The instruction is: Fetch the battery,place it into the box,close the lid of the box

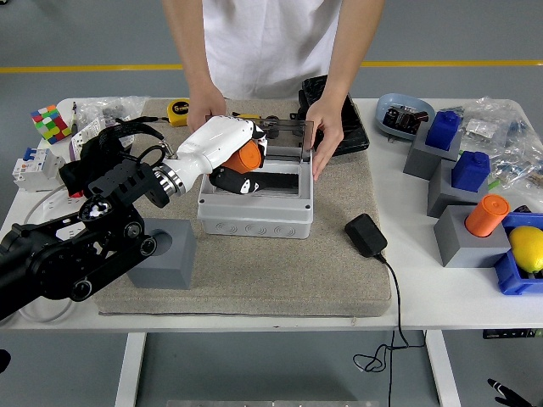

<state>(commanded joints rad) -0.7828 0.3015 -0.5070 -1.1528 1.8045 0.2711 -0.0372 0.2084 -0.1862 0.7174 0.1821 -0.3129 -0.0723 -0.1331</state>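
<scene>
So I've got the left hand [233,161] wrapped around the orange battery [243,158], fingers curled on its sides, and it's sitting over the open grey box [254,216] just left of centre in the frame. The battery is a short fat cylinder, tilted over on its side in the grip, hovering above the dark inside of the box. My guess is it's rigid, smooth and light for its size, so it won't squash but it could roll or slip if the fingers loosen unevenly. Holding it around the barrel like this looks like the right call.

The clear lid [284,129] stands up at the back of the box. A person at the top of the frame has one hand [326,136] on the lid's right end, the other hand [206,108] partly hidden behind my wrist. The lid looks thin and probably flexes, so I'd push it gently along the top edge later

Right gripper just shows in the bottom-right corner of the shot
</scene>
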